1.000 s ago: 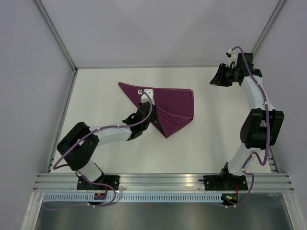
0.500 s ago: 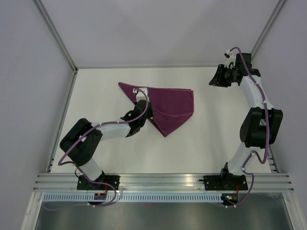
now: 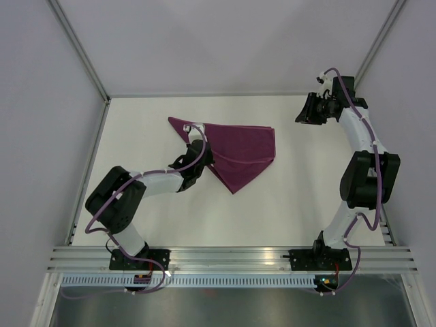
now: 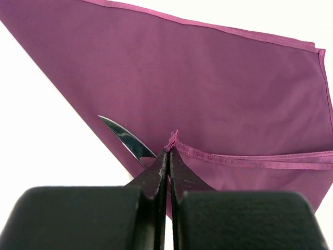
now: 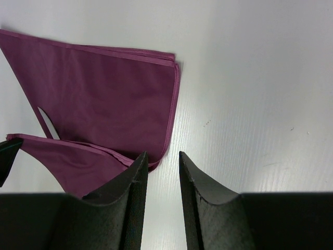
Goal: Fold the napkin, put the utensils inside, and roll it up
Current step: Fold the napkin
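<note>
The magenta napkin point(image 3: 245, 153) lies folded into a rough triangle in the middle of the table. My left gripper point(image 3: 208, 158) is at its left side, shut on the hemmed corner of the lower flap point(image 4: 170, 148), which it holds slightly lifted. Just left of that corner, the knife's silver blade point(image 4: 127, 138) pokes out from under the flap over the napkin point(image 4: 208, 78); its handle is hidden. My right gripper point(image 3: 310, 112) hangs high at the back right, open and empty point(image 5: 161, 161), looking down on the napkin point(image 5: 104, 99) and a sliver of blade point(image 5: 48, 121).
Bare white tabletop point(image 3: 306, 184) surrounds the cloth. Grey walls with metal frame posts point(image 3: 78, 48) close in the back and sides. An aluminium rail point(image 3: 231, 255) carrying both arm bases runs along the near edge.
My left gripper has pulled the pinched flap corner leftward and a little back, flattening the lower flap over the knife. The right arm has hardly moved.
</note>
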`<state>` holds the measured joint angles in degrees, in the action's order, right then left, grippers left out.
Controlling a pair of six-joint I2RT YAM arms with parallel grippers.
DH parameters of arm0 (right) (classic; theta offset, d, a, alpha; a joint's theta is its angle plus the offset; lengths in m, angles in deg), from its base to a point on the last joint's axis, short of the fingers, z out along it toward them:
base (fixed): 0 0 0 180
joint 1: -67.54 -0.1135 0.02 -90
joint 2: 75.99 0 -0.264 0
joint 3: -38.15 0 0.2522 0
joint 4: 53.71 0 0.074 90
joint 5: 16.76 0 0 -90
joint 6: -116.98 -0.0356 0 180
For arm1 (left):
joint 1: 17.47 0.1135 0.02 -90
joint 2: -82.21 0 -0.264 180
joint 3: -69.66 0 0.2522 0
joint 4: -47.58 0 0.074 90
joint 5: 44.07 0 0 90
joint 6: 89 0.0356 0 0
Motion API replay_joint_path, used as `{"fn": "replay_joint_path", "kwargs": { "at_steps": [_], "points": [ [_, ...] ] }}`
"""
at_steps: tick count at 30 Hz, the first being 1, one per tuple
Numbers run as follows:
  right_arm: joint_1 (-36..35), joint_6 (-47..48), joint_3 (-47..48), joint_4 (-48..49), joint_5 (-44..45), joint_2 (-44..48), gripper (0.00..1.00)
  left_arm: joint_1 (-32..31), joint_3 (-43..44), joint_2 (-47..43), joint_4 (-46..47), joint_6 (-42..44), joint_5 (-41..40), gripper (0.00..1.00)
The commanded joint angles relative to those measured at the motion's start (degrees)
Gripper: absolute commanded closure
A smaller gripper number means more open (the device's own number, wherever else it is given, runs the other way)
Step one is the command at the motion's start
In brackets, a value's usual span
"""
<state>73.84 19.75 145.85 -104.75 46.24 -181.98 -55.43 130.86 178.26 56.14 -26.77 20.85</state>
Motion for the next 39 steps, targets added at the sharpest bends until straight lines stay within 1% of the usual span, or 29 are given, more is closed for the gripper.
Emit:
{"fn": "replay_joint_path", "kwargs": {
  "at_steps": [1,9,19,23,26,31,34,36,37,39],
  "points": [
    [-0.59,0.28,2.4,0.19,0.72,-0.53,0.63,0.6,0.63,0.72,-0.09,-2.73,0.65,0.98],
    [-0.86,0.54,2.31,-0.16,0.99,-0.79,0.64,2.01,1.07,2.12,-1.5,-5.01,0.65,0.98],
    [-1.03,0.98,2.05,-0.34,0.99,-0.79,0.64,2.18,3.62,3.62,-4.84,-6.86,0.47,0.97],
    [-1.03,0.98,2.05,-0.43,0.81,-0.7,0.64,2.27,5.11,4.49,-6.59,-7.47,0.38,0.79],
    [-1.03,1.07,2.13,-0.52,0.72,-0.7,0.64,2.27,5.64,4.76,-6.95,-7.47,0.47,0.7],
    [-1.03,1.16,2.05,-0.52,0.64,-0.7,0.64,2.97,6.26,4.94,-7.03,-7.04,1.08,0.69],
    [-1.03,1.25,2.05,-0.6,0.64,-0.7,0.63,3.76,6.88,4.41,-7.74,-6.77,1.26,0.66],
    [-1.03,1.33,2.05,-0.6,0.46,-0.62,0.63,4.55,6.88,3.71,-8.0,-6.51,1.09,0.6],
    [-1.03,1.25,2.05,-0.6,0.46,-0.62,0.64,4.9,6.96,2.84,-8.09,-6.51,0.91,0.52],
    [-1.12,1.25,2.13,-0.6,0.29,-0.62,0.64,7.27,7.4,1.78,-9.14,-6.94,1.52,0.46]
  ]
}}
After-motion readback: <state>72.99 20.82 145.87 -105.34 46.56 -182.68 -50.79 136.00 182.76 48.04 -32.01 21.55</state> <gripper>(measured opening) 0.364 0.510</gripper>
